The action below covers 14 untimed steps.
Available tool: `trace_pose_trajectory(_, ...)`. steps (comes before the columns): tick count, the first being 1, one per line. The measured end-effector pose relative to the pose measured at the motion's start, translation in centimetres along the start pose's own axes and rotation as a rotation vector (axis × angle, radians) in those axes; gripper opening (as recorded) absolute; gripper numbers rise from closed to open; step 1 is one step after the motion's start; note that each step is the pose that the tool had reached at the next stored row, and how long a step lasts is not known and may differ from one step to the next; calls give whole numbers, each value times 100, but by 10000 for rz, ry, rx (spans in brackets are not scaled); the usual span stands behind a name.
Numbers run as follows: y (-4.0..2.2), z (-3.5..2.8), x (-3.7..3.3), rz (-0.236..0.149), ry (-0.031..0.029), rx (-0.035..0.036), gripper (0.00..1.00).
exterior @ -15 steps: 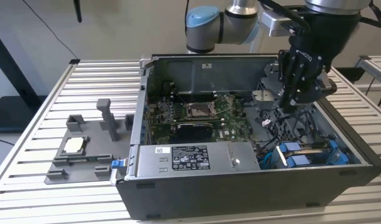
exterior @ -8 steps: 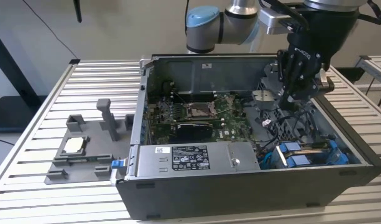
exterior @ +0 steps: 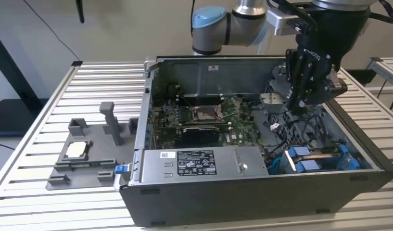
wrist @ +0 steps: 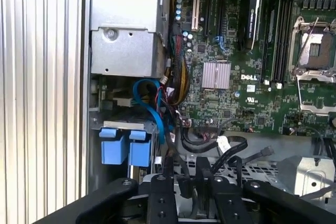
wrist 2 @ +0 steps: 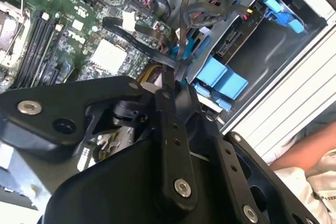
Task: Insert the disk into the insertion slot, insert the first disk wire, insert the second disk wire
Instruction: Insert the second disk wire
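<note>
Right now my gripper hangs inside the open computer case, over the tangle of black cables between the motherboard and the drive cage. In both wrist views my two black fingers stand close together, and in the second wrist view they look pinched on a black disk wire, though whether I truly have it clamped I cannot tell for certain.

The insertion slot sits in the case corner at the exterior view's right, near the front wall, marked by its blue plastic tabs. Something dark lies in the bay behind those tabs, with a connector edge facing the cables in the second wrist view, so I judge the disk is already seated. The wire work looks unfinished: the loose black cables lie apart from the bay, and I see no plug pushed home at the disk's end.

Outside the case, a grey fixture rests on the slatted bench, well apart from me. A person's arm shows beyond the case edge in the second wrist view
</note>
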State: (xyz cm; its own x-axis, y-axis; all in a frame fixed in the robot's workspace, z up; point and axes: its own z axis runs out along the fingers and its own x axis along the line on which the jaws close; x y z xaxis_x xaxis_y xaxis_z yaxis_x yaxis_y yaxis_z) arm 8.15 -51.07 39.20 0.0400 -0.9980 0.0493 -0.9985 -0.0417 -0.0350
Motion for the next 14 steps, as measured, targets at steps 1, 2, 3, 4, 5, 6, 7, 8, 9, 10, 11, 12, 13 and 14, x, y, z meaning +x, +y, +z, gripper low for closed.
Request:
trace_pose_trajectory(1, 0, 2, -2, -16, 11, 49, 31)
trace_pose_trajectory(2, 0, 4, -4, -35, 15, 96, 31)
trace_pose_trajectory(3, 0, 8, -7, -57, 19, 145, 31)
trace_pose_trajectory(4, 0, 12, -9, -74, 25, 191, 31)
trace_pose_trajectory(5, 0, 16, -12, -90, 33, 233, 31)
trace_pose_trajectory(6, 0, 21, -15, -102, 42, 255, 31)
trace_pose_trajectory(7, 0, 27, -18, -111, 51, 271, 31)
trace_pose_trajectory(8, 0, 32, -20, -116, 58, 281, 31)
trace_pose_trajectory(9, 0, 37, -21, -117, 63, 286, 31)
trace_pose_trajectory(10, 1, 39, -22, -117, 66, 289, 31)
trace_pose_trajectory(11, 1, 41, -22, -118, 68, 290, 29)
trace_pose_trajectory(12, 1, 41, -22, -118, 69, 291, 23)
trace_pose_trajectory(13, 2, 42, -21, -117, 68, 291, 16)
trace_pose_trajectory(14, 2, 44, -16, -117, 66, 292, 16)
